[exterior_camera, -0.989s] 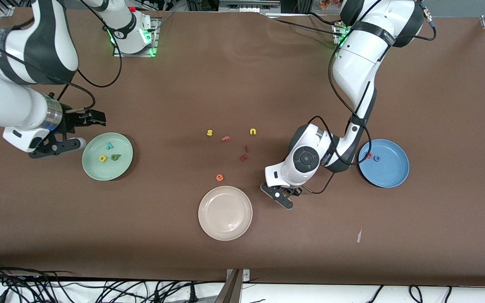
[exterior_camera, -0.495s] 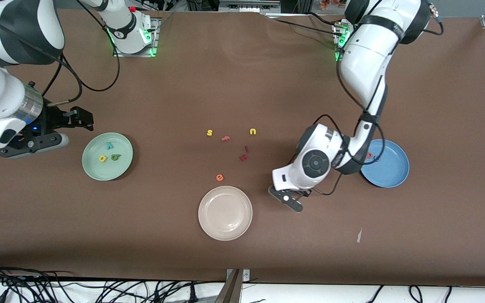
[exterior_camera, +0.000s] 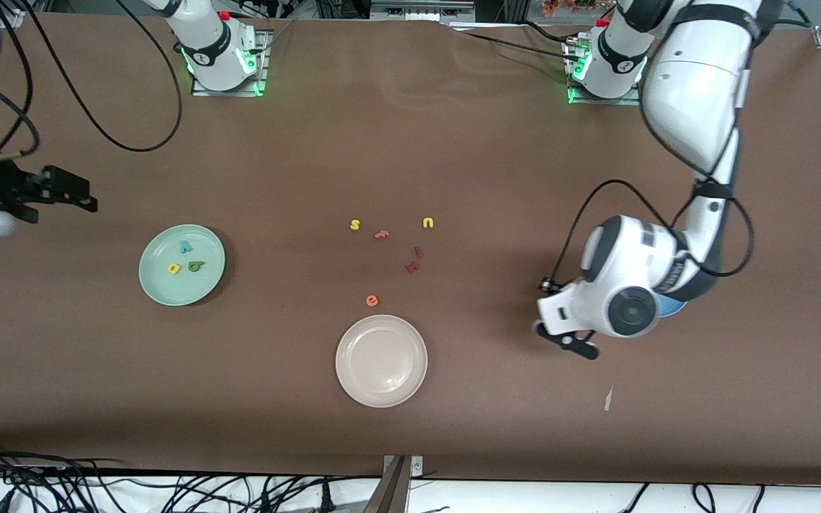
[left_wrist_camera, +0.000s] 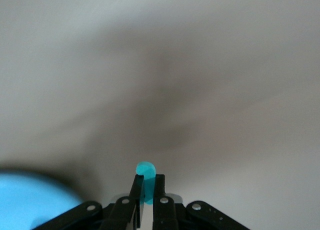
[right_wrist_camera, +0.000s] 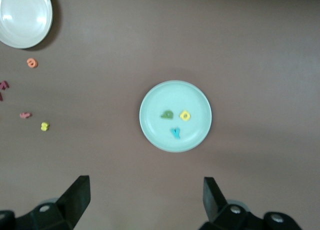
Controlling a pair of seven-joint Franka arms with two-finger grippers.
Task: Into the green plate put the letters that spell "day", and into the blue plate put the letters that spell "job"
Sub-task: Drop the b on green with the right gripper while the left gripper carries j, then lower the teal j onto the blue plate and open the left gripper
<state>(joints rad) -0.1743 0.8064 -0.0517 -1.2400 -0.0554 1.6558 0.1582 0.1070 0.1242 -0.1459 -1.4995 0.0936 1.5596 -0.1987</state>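
Count, table top:
- Plates: 3. One green plate [exterior_camera: 161, 285], one cream plate [exterior_camera: 350, 377], one blue plate [exterior_camera: 673, 308], the last mostly covered by the left arm.
- Foam letters seen: 10.
  - In green plate: 3, yellow [exterior_camera: 174, 268], dark green [exterior_camera: 196, 266], teal [exterior_camera: 186, 247].
  - Loose on cloth: 6; yellow 2, salmon 1, dark red 2, orange 1.
  - Held in left gripper [left_wrist_camera: 147, 185]: 1 teal letter [left_wrist_camera: 145, 169].
- Arms: 2.

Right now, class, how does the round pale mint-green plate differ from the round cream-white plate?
The pale mint-green plate holds three foam letters; the cream-white plate holds none. The mint-green plate lies toward the right arm's end of the table; the cream-white plate sits mid-table, nearer the front camera. Both are round with shallow rims and look alike in size.
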